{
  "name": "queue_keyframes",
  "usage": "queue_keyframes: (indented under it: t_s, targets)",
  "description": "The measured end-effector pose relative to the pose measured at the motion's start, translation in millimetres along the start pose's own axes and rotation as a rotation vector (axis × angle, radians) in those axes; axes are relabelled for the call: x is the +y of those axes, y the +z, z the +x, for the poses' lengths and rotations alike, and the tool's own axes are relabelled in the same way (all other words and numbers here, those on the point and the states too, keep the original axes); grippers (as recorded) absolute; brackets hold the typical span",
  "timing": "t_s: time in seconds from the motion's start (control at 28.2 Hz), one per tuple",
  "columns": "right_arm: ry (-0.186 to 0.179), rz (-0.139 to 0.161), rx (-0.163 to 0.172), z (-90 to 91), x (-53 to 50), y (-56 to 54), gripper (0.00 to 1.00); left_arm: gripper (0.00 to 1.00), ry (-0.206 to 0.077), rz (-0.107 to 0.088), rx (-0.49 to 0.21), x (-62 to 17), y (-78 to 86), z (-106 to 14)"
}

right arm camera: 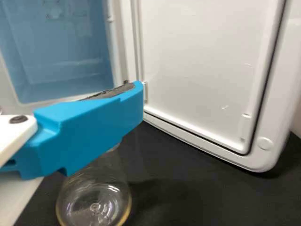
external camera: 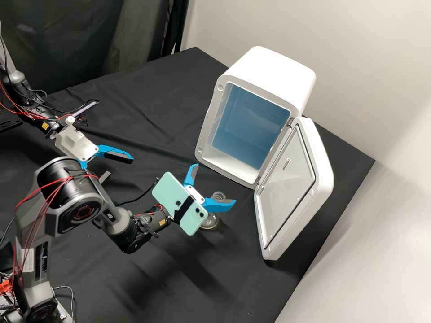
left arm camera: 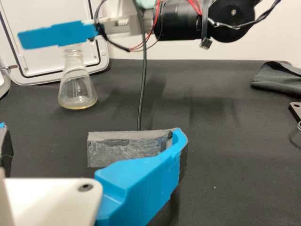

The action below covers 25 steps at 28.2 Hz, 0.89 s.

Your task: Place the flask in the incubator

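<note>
Glass flask (right arm camera: 94,202) upright on black bench (external camera: 134,89), directly beneath right gripper (external camera: 213,185); blue fingers spread, gripping nothing. Open incubator (external camera: 269,76) just ahead of fingertips. Best: lower squarely, straddle neck, close gently, keep flask vertical. Left gripper (external camera: 117,167) spread, well behind.

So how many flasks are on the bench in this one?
1. A clear flask stands upright on the black bench, in front of the open incubator, just under the right tool. Another could hide behind the incubator's door.
</note>
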Motion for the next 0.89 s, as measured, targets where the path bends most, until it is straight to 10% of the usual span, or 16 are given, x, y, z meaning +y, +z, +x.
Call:
queue_keyframes:
  t_s: [0.25,0.89]
  targets:
    - [0.072,0.019,0.085,-18.0,24.9,-8.1,1.0,1.0,0.0,0.0,-0.001,-0.1,0.3,0.0]
    - [0.017,-0.002,0.125,-29.8,16.4,-15.5,1.0,1.0,-0.001,0.0,-0.003,-0.2,1.3,0.2]
